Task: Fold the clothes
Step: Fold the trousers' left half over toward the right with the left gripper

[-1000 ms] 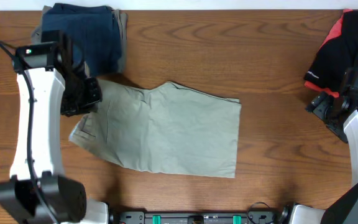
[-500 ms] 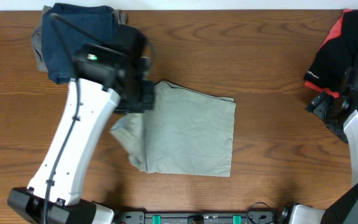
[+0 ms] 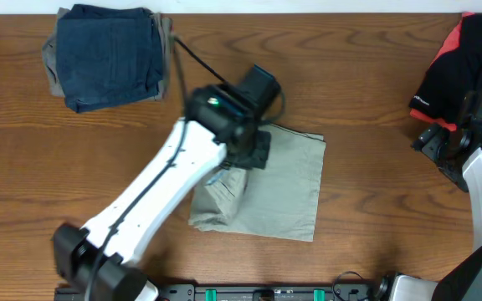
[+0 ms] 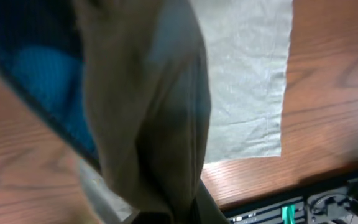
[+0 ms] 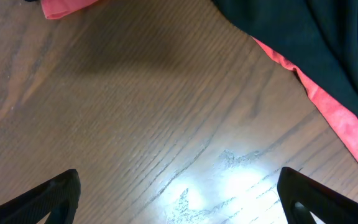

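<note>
A: What did we get from above that the wrist cameras missed?

B: The whole layout. The shorts (image 3: 287,188) lay mid-table (image 3: 375,109), folded denim (image 3: 107,54) sat on a grey garment at the far left corner, and a black-and-red garment (image 3: 450,63) at the far right. The left wrist view gave us only khaki cloth hanging right against the lens, with a flat part of the shorts beyond it.

A: And our count?

B: Four garments, two arms, two grippers.

A: How did the shorts sit against the left gripper (image 3: 253,155)?

B: It was clamped on cloth at their left side. That side was bunched and doubled up beneath it, and the rest lay flat to its right.

A: The right gripper (image 5: 180,196)?

B: Its fingers (image 5: 55,193) stood wide apart over bare wood, gripping nothing — well apart from the shorts, beside the black-and-red garment.
</note>
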Available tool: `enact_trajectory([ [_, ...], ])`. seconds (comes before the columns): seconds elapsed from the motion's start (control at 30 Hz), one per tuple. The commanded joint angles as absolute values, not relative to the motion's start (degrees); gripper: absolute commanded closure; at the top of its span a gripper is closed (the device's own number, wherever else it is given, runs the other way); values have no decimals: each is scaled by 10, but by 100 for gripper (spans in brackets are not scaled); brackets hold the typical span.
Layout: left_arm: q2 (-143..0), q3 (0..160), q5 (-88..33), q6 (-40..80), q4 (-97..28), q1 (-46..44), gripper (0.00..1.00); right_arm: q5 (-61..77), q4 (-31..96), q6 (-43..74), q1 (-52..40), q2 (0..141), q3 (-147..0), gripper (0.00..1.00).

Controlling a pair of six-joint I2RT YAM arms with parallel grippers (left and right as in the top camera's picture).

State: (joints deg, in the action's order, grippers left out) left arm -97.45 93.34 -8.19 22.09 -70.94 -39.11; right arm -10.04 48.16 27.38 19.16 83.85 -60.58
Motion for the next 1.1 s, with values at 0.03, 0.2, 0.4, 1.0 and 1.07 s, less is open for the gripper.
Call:
enact_trajectory([
  [0.03,-1007,905,-86,259,-664,-420,94,-105,482,267,195,832,-610,1],
  [0.2,-1046,887,-86,291,-609,-446,94,-105,482,267,195,832,-610,1],
  [0.4,-1096,887,-86,311,-564,-467,94,-105,482,267,195,832,-610,1],
  [1.0,-1109,889,-112,300,-592,-475,38,-105,482,267,195,832,-610,1],
  [1.07,-1103,889,-111,291,-607,-475,38,-105,482,267,195,832,-610,1],
])
